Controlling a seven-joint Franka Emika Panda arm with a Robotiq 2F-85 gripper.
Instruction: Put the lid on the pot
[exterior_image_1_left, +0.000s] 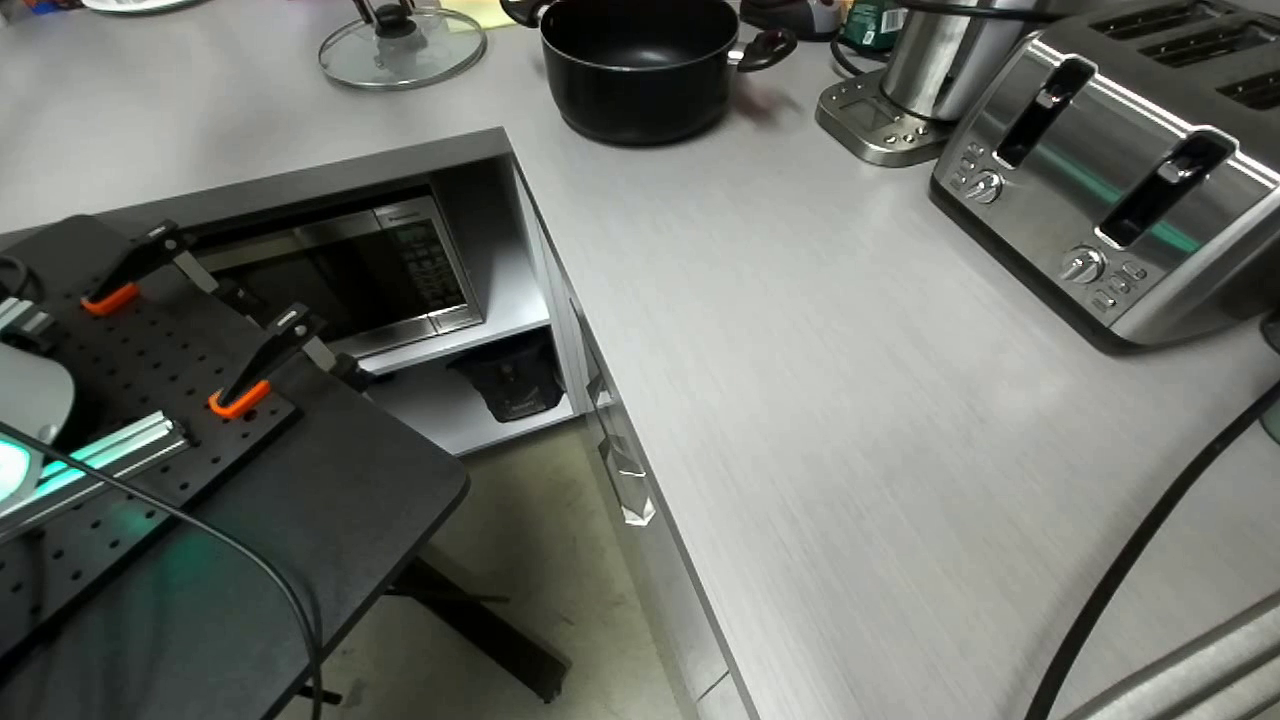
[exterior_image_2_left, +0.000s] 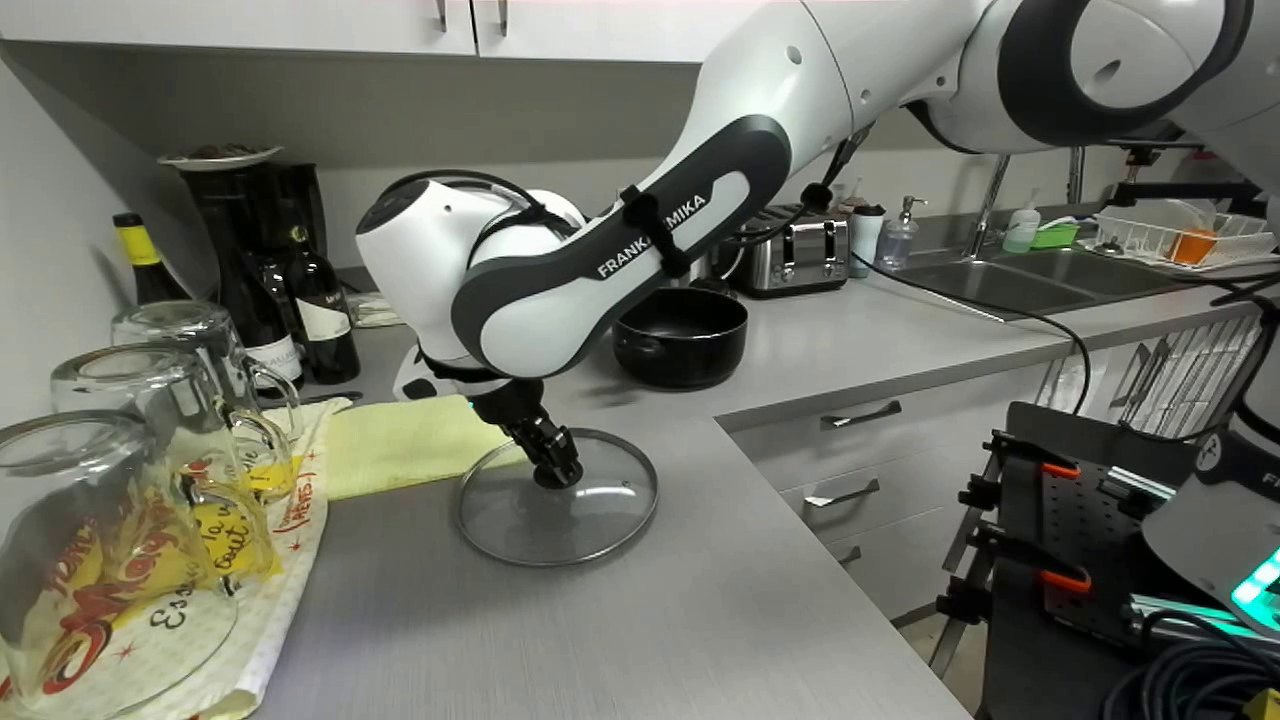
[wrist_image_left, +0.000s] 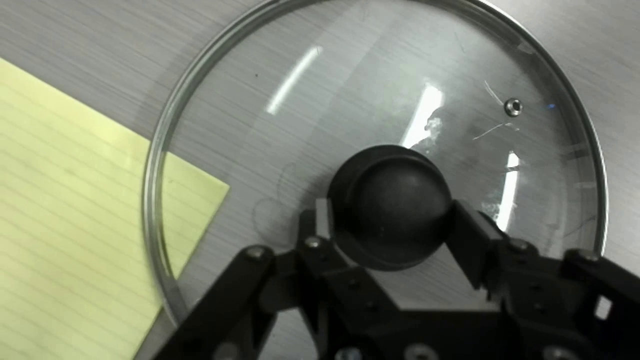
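Lid (wrist_image_left: 390, 200): round, clear glass, thin metal rim, dark centre knob. Lies level, on or just above the desk (exterior_image_1_left: 850, 400), hard to tell which; near the pot (exterior_image_1_left: 640, 100), apart. Pot: black, round, side-handled, uncovered, upright on the desk.

White arm (exterior_image_2_left: 850, 60), dark bands (exterior_image_2_left: 1025, 80), FRANKA EMIKA lettering (exterior_image_2_left: 652, 237), black hand (wrist_image_left: 391, 215)

"FRANKA EMIKA", there it is along the robot arm (exterior_image_2_left: 700, 180)! "Ess" on the printed cloth (exterior_image_2_left: 280, 600); microwave (exterior_image_1_left: 350, 270) lettering too small to read.
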